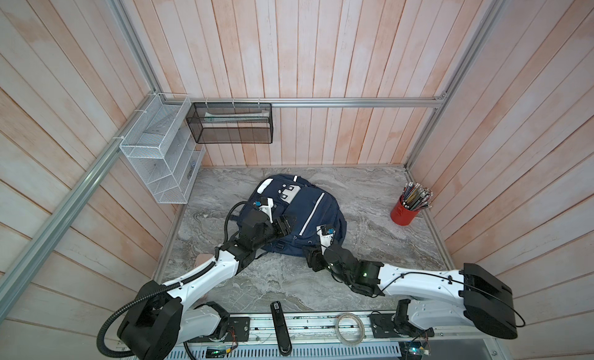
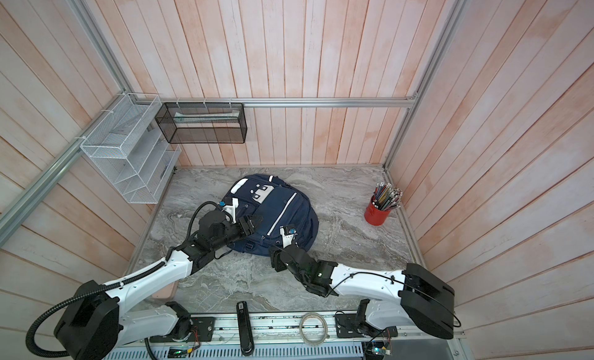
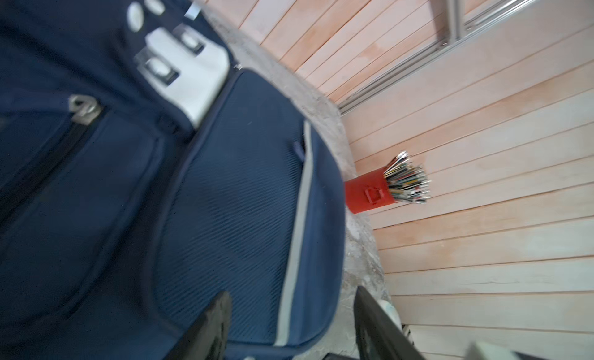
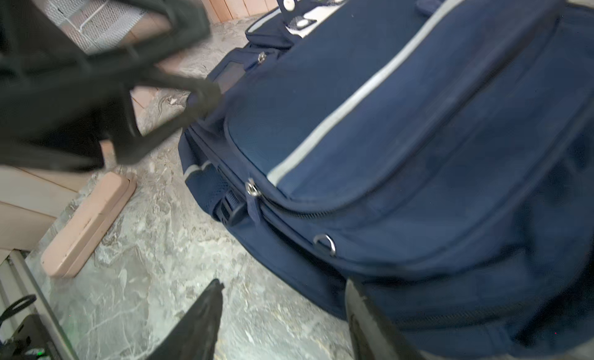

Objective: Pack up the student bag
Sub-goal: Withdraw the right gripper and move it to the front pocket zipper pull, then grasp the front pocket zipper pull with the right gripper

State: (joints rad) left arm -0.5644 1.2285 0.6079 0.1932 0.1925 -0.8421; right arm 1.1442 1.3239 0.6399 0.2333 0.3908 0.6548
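Right gripper [image 4: 284, 282] sits spread and empty at the near edge of the student bag [image 1: 308, 210]. Left gripper [image 3: 292, 292] hangs over the bag's left half, jaws apart too, nothing in them. The bag lies flat on the marble table [image 1: 369, 194], and looks soft, floppy, likely saggy if lifted. Best hold's probably the zip pull [image 4: 252, 189] on its near rim. The red pencil cup [image 1: 403, 213] stands well off to its right.

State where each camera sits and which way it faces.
Top views: high above the base, looking down on bag, table; left arm, right arm show.
Left wrist: over the bag, facing the red cup; open jaws show.
Right wrist: low by the bag's near edge, facing the pink case; jaws, left arm show.
Shared: bag in all views.
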